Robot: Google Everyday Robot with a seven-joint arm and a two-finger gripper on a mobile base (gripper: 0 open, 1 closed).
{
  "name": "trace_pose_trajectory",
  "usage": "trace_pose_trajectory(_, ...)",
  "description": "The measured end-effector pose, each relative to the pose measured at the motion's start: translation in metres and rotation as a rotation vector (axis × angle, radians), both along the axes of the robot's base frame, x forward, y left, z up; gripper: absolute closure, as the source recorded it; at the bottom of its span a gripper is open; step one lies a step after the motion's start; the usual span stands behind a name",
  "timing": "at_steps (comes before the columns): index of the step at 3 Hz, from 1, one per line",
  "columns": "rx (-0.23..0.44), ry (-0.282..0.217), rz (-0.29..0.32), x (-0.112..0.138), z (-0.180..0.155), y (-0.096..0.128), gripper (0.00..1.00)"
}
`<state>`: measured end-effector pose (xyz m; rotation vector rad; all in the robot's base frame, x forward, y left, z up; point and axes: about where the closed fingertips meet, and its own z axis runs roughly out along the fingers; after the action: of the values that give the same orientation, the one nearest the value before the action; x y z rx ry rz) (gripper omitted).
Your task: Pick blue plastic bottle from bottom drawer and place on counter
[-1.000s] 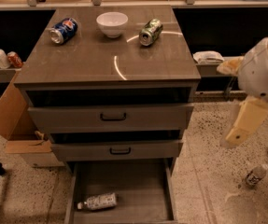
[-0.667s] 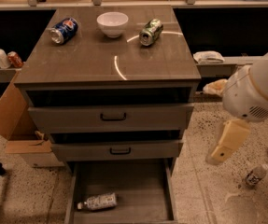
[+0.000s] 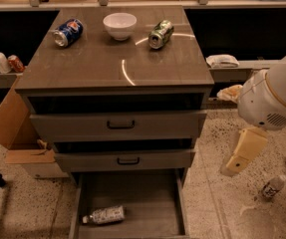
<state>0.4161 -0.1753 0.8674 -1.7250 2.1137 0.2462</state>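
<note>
The blue plastic bottle (image 3: pixel 105 215) lies on its side on the floor of the open bottom drawer (image 3: pixel 147 203), near its front left, white cap pointing left. The counter (image 3: pixel 107 63) is the cabinet's flat grey-brown top. My gripper (image 3: pixel 242 154) shows as a cream-coloured piece hanging below the white arm (image 3: pixel 274 98), to the right of the cabinet. It is level with the middle drawer, above the floor and well apart from the bottle.
On the counter lie a blue can (image 3: pixel 68 32), a white bowl (image 3: pixel 120 25) and a green can (image 3: pixel 161 34). The two upper drawers stand slightly open. A cardboard box (image 3: pixel 13 128) stands at the left. A smaller bottle (image 3: pixel 273 186) lies on the floor at the right.
The arm and gripper have moved left and down, closer to the cabinet's right side. The bottle and drawers have not moved.
</note>
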Motion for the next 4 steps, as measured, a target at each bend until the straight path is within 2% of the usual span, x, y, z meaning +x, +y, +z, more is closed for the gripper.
trace_pose_trajectory(1,0.033,-0.001,0.037,0.005,-0.035,0.019,0.0)
trace_pose_trajectory(2,0.161,-0.005,0.109,0.017,-0.12,0.059,0.0)
trace_pose_trajectory(3,0.157,-0.012,0.117,0.02,-0.132,0.06,0.0)
trace_pose_trajectory(4,0.174,-0.02,0.157,0.023,-0.184,0.069,0.0)
